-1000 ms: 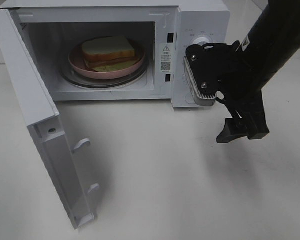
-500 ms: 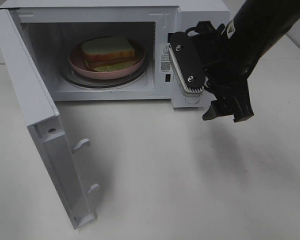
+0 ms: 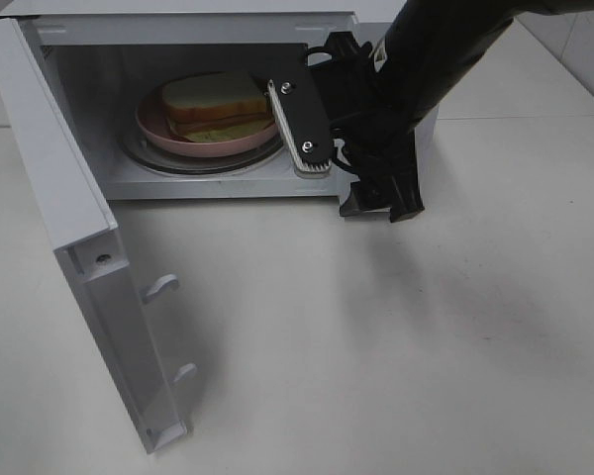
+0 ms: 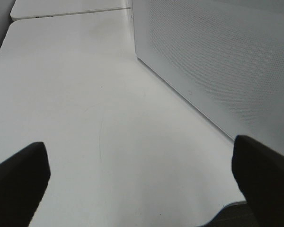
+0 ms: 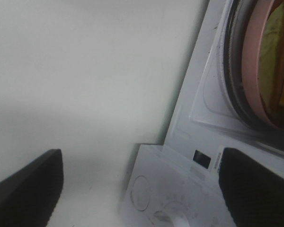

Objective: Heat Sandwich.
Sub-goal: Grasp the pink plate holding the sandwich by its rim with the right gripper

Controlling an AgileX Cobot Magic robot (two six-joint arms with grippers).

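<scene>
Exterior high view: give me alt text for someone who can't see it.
A sandwich on a round pink plate sits inside a white microwave whose door stands wide open to the left. The black right arm reaches in from the upper right, its open tool hanging before the microwave's right side, above a white table.

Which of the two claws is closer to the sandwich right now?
The right gripper: it hangs open just outside the microwave's open front, near the sandwich on its pink plate. The left gripper, also open, faces mostly bare white table.
</scene>
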